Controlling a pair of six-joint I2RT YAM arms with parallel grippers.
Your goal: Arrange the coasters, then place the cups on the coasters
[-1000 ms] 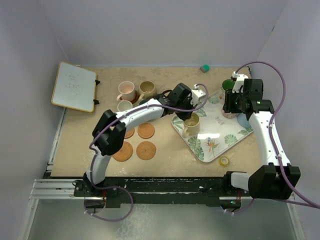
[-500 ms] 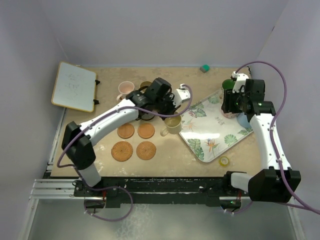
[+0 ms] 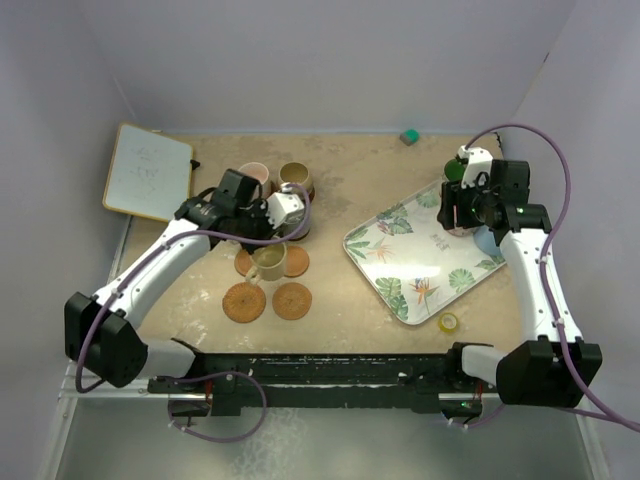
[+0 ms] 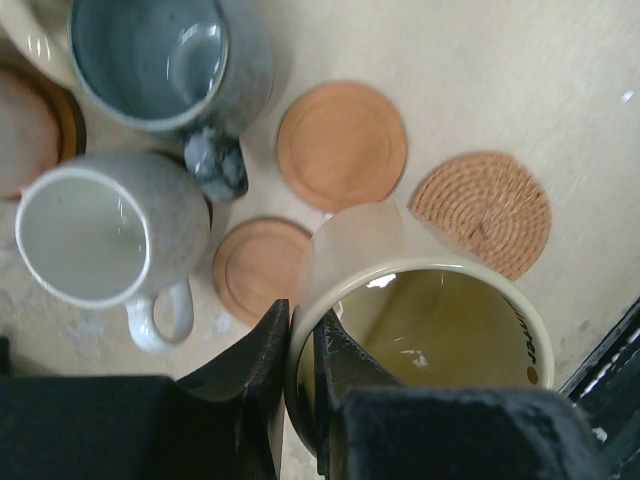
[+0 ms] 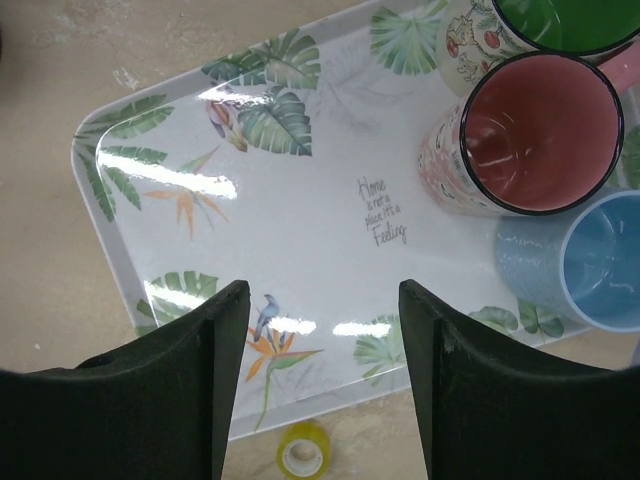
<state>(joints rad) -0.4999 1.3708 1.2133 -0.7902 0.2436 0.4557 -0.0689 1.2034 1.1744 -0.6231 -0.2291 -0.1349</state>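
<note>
My left gripper (image 4: 302,318) is shut on the rim of the yellow cup (image 4: 430,330), one finger inside and one outside. In the top view that cup (image 3: 270,262) hangs over the coasters. Below it lie a ringed coaster (image 4: 260,268), a smooth orange one (image 4: 341,145) and a woven one (image 4: 482,212). A grey cup (image 4: 100,230) and a slate cup (image 4: 165,55) stand close by. My right gripper (image 5: 322,295) is open and holds nothing, above the tray beside the red cup (image 5: 535,135), green cup (image 5: 565,20) and light blue cup (image 5: 600,260).
The leaf-patterned tray (image 3: 420,265) lies at the right. A yellow tape roll (image 3: 449,322) sits off its near corner. A whiteboard (image 3: 150,172) lies at the far left and a small green block (image 3: 409,135) by the back wall. Pink (image 3: 253,178) and tan (image 3: 294,177) cups stand behind the coasters.
My left arm has swung left from the tray, carrying the yellow cup over to the coasters. My right gripper's jaws have spread wider over the tray.
</note>
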